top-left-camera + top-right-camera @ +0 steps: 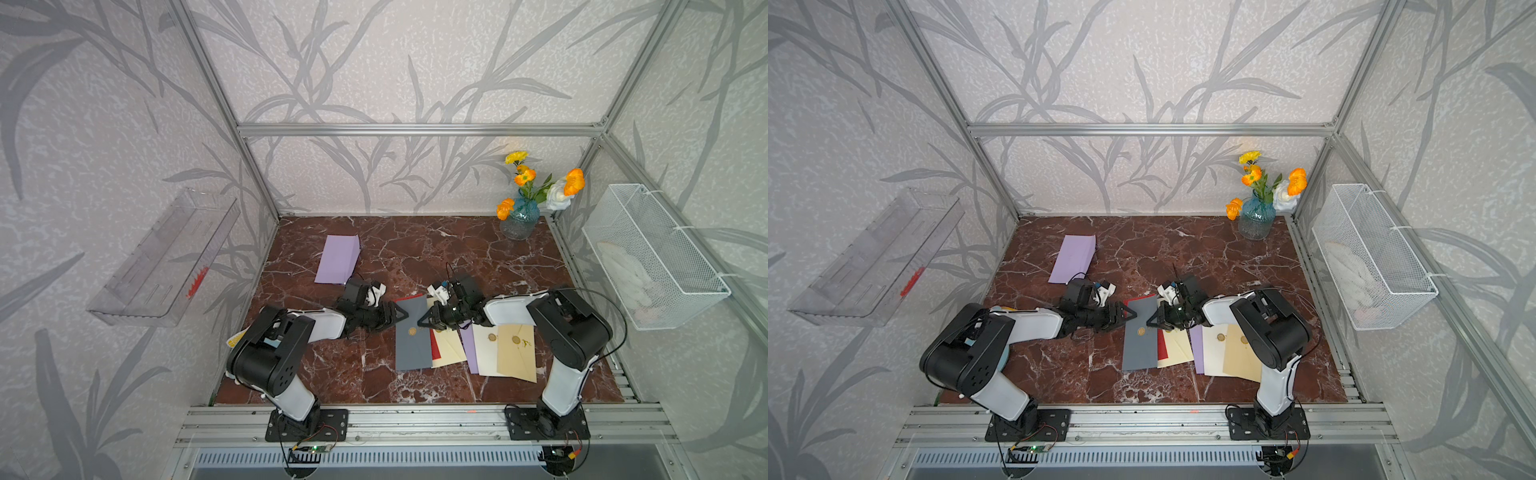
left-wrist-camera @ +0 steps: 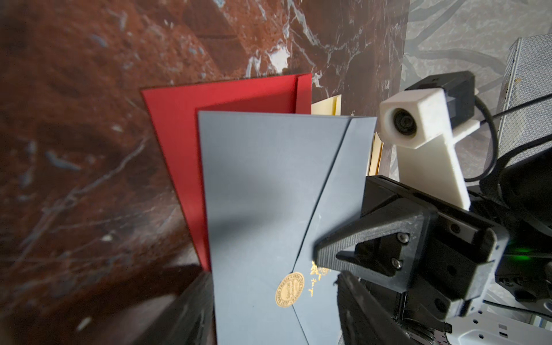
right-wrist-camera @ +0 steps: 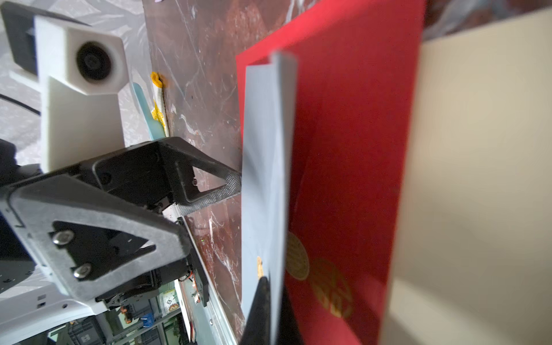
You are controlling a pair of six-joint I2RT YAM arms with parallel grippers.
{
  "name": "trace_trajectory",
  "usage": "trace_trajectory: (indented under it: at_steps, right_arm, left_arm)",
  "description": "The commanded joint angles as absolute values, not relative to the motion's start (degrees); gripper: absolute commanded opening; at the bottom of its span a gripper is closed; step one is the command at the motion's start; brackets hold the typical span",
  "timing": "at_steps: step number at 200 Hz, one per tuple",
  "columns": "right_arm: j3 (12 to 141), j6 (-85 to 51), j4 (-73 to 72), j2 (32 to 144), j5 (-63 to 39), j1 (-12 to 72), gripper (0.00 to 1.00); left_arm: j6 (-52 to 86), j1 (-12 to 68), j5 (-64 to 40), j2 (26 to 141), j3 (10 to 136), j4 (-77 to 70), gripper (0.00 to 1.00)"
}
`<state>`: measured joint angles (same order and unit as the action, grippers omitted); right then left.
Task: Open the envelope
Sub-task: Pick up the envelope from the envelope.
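A grey-blue envelope (image 1: 411,347) (image 1: 1140,351) with a round gold seal (image 1: 412,331) (image 2: 289,289) lies mid-table on top of a red envelope (image 2: 179,134) (image 3: 352,149). My right gripper (image 1: 420,322) (image 1: 1150,322) (image 3: 270,286) is shut on the grey envelope's right edge close to the seal. The wrist view shows that edge (image 3: 280,149) pinched between the black fingers. My left gripper (image 1: 400,316) (image 1: 1133,316) (image 2: 271,298) stands open at the envelope's left edge. One of its fingertips (image 3: 236,182) touches that edge.
Cream envelopes (image 1: 515,353) and a purple one (image 1: 469,349) overlap to the right of the red one. Another purple envelope (image 1: 337,259) lies back left. A vase of flowers (image 1: 519,220) stands back right. A wire basket (image 1: 652,257) and a clear tray (image 1: 166,257) hang on the side walls.
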<state>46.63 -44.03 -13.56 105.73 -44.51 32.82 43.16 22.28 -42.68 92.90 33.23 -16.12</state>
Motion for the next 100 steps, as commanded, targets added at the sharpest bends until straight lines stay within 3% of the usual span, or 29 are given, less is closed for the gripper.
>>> trace_trajectory:
  at_steps: [1,64,100]
  right_arm:
    - [47.15,-43.82,-15.0,105.93,-45.3,32.84,0.0]
    - [50.41,-40.04,-9.86,100.3,-46.67,31.49,0.0]
    - [52.44,-37.81,-7.7,96.4,-47.4,30.28,0.0]
  left_arm:
    - [42.63,22.76,-42.15,93.96,33.43,-14.19,0.66]
    - [38.77,22.34,-40.61,90.61,38.46,-9.76,0.68]
    - [39.57,21.12,-40.49,87.75,37.55,-14.45,0.68]
